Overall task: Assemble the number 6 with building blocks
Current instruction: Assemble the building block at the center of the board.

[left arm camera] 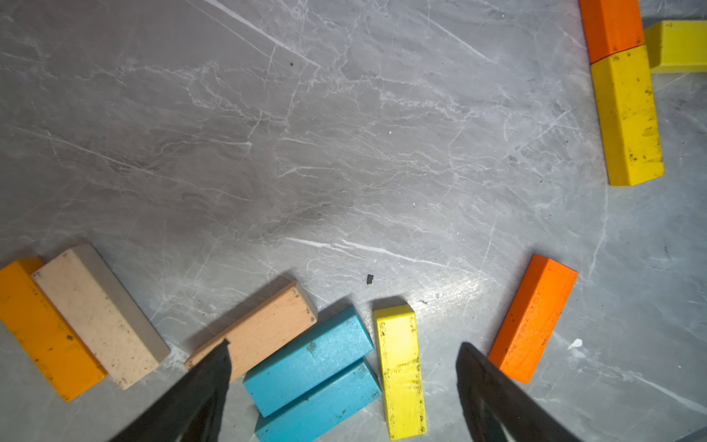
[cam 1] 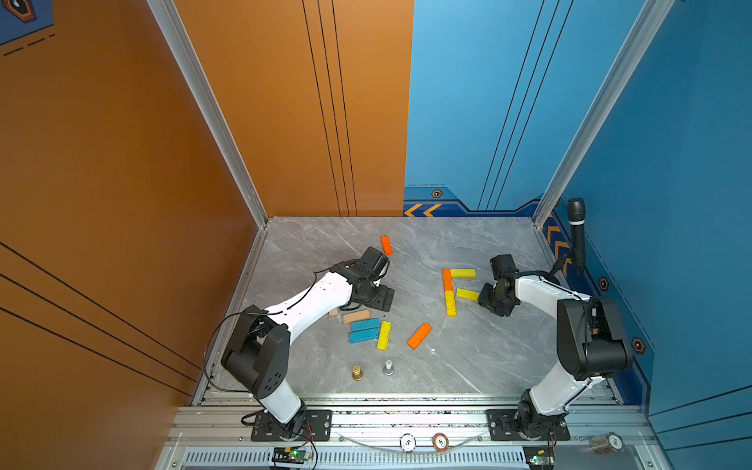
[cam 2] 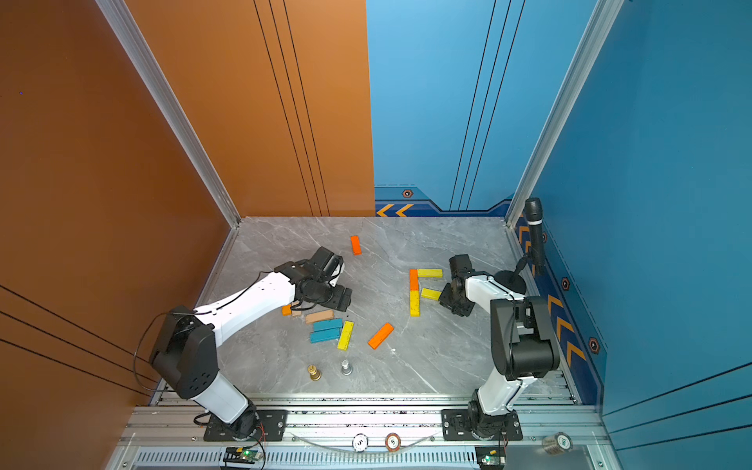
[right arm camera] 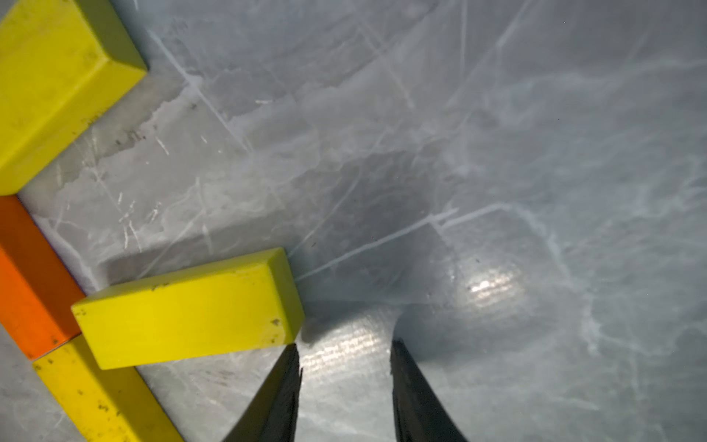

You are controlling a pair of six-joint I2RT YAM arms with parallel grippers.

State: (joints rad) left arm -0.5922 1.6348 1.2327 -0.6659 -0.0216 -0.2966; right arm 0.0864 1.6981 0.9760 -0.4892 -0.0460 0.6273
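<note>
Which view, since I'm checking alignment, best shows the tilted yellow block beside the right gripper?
Right wrist: the yellow block is close and whole. Both top views show it small; left wrist crops it at the edge.

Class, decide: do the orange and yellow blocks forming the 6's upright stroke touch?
Touching. The left wrist view shows orange block and yellow block butted end to end, no gap.

A robotics lab cell: aluminium frame post [cam 1: 205, 101], orange panel [cam 1: 101, 162], blue panel [cam 1: 691, 162], mounted microphone [cam 1: 576, 232].
</note>
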